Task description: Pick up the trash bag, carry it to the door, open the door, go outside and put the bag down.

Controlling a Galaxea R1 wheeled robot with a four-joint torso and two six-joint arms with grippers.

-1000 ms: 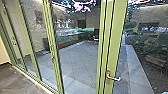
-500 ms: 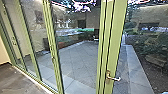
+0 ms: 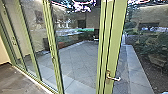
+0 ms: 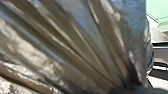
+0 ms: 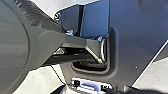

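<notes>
- The trash bag (image 4: 82,37) is right by the robot's left wrist, its shiny, dark plastic drawn into long folds that run together.
- Whether the left jaws are open or closed on it, I can't tell; the right jaws, I can't tell either.
- Ahead stands a green-framed glass door (image 3: 116,37), its metal handle (image 3: 113,78) sticking out sideways.
- More green-framed glass panels (image 3: 53,52) run off to the left, along the floor (image 3: 15,80).
- Beyond the glass lie grey paving (image 3: 77,57) and leafy plants (image 3: 147,45).
</notes>
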